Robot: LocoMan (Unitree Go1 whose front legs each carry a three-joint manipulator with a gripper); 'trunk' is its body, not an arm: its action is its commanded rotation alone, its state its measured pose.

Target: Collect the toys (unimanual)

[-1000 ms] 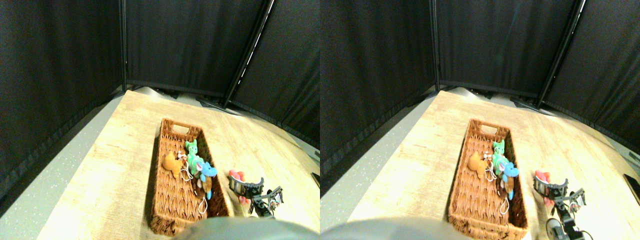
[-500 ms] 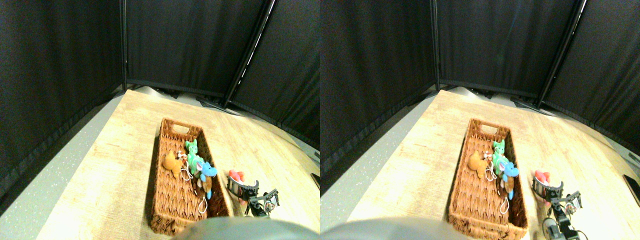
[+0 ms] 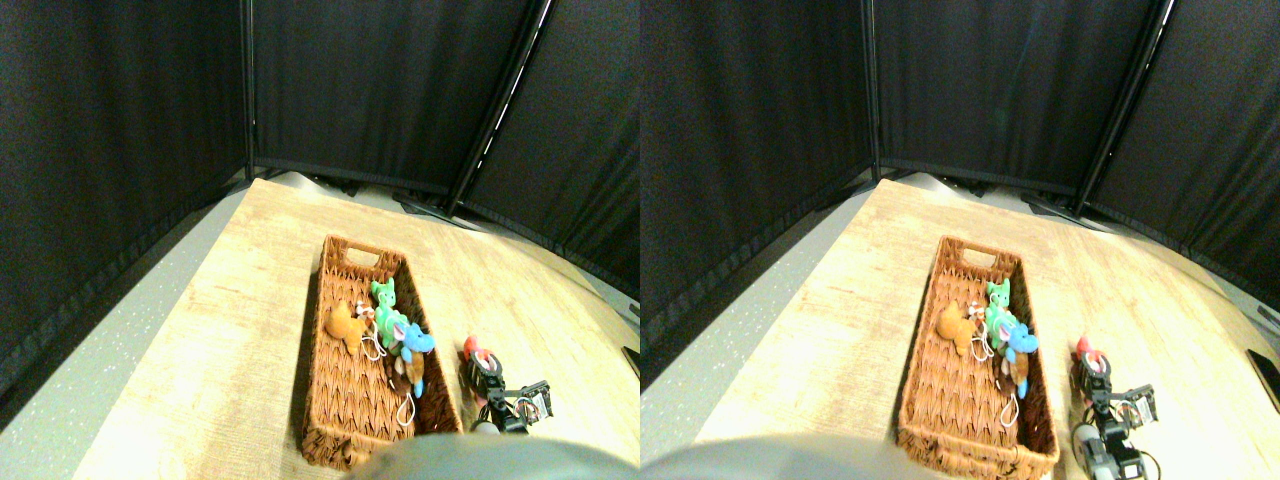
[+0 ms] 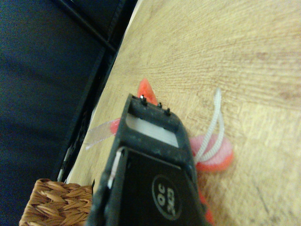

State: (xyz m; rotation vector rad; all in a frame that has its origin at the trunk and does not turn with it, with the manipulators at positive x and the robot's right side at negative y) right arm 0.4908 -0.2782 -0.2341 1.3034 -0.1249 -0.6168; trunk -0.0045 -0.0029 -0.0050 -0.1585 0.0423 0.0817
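Note:
A red toy [image 3: 471,346] lies on the wooden table just right of the wicker basket [image 3: 312,340]. My right gripper [image 3: 488,368] sits directly over it and covers most of it. In the wrist view the dark jaw frame [image 4: 150,110] lies on top of the red toy [image 4: 214,153], whose white string loop [image 4: 211,127] sticks out beside it. Inside the basket lie an orange toy [image 3: 343,325], a green toy and a blue toy, the last two bunched along its right wall.
Black curtain panels [image 3: 380,90] enclose the table at the back and on both sides. The table's left edge drops to grey floor [image 3: 90,370]. A dark flat object [image 3: 630,356] lies at the far right. A basket corner [image 4: 56,202] shows in the wrist view.
My gripper has moved left onto the red toy and turned, so its outline looks narrower and hides more of the toy. The basket and its toys have not moved.

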